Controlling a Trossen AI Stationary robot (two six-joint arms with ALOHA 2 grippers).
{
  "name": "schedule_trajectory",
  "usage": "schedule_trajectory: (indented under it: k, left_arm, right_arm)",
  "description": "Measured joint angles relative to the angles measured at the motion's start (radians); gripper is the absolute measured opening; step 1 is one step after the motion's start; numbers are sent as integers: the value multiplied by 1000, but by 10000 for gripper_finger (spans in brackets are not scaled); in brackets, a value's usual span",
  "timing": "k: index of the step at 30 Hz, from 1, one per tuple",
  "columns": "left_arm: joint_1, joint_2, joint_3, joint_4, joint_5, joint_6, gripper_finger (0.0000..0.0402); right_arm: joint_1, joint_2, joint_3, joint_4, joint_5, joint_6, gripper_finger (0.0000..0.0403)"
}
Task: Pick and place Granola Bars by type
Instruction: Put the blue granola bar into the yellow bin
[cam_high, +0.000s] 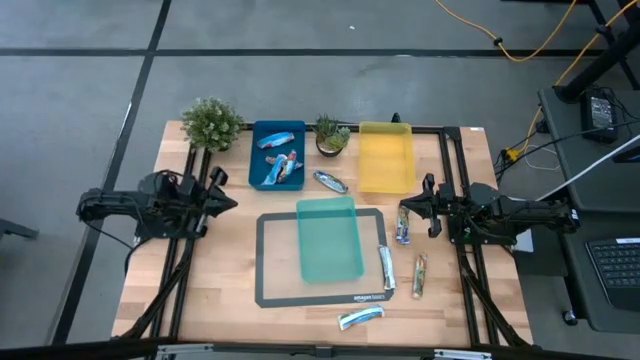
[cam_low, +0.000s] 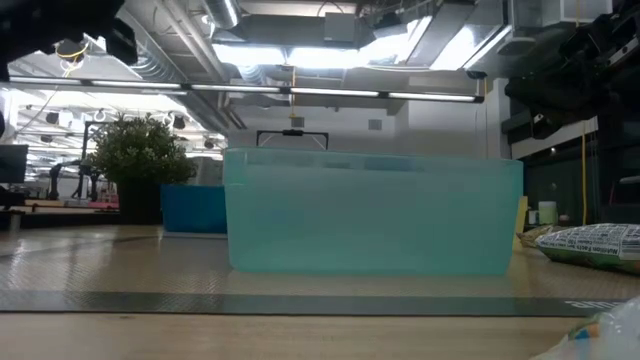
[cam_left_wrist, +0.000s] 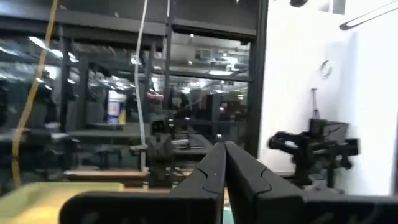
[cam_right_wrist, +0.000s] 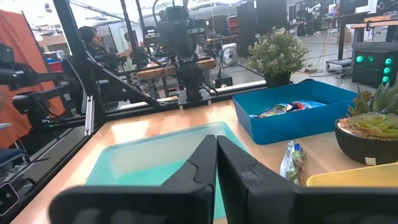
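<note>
Silver bar (cam_high: 360, 318) is lying nearest the front edge of the bench (cam_high: 220, 290), just outside the dark mat (cam_high: 275, 262). Teal tray (cam_high: 329, 238) is sitting on the mat, centre, empty as far as the high view shows. Blue tray (cam_high: 262, 135) at the back is holding blue-orange bars (cam_high: 279, 167); yellow tray (cam_high: 385, 157) is sitting to its right, with the small succulent pot (cam_high: 331, 136) between them and the bushy potted plant (cam_high: 211, 123) at the back left corner. One silvery bar (cam_high: 330, 181) is lying loose between the blue and yellow trays, just behind the teal one. Right of the teal tray: a silver bar (cam_high: 385, 268) on the mat edge, a green-brown bar (cam_high: 419, 275) beside it, and a blue-striped bar (cam_high: 403, 230) just ahead of the right gripper (cam_high: 409, 208). That gripper's fingers (cam_right_wrist: 205, 163) are pressed together, gripping nothing. Left gripper (cam_high: 226, 201) is waiting at the bench's left edge, fingers (cam_left_wrist: 214, 174) likewise closed up and empty, well apart from every bar.
</note>
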Motion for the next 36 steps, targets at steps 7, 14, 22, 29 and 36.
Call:
schedule_trajectory:
  k: [7, 14, 22, 29, 36]
  left_arm:
    - [0, 0, -79, 51, -73, 48, 2]
    - [0, 2, -81, -237, -221, 108, 2]
    - [0, -1, -81, -229, -222, 191, 2]
    - [0, -1, -81, -212, -236, 147, 1]
    - [0, -1, -81, -155, -270, 106, 2]
  right_arm:
    - [0, 0, 0, 0, 0, 0, 16]
    - [0, 0, 0, 0, 0, 0, 16]
    - [0, 2, 0, -1, 0, 0, 16]
    - [0, 2, 0, -1, 0, 0, 16]
    - [0, 2, 0, -1, 0, 0, 16]
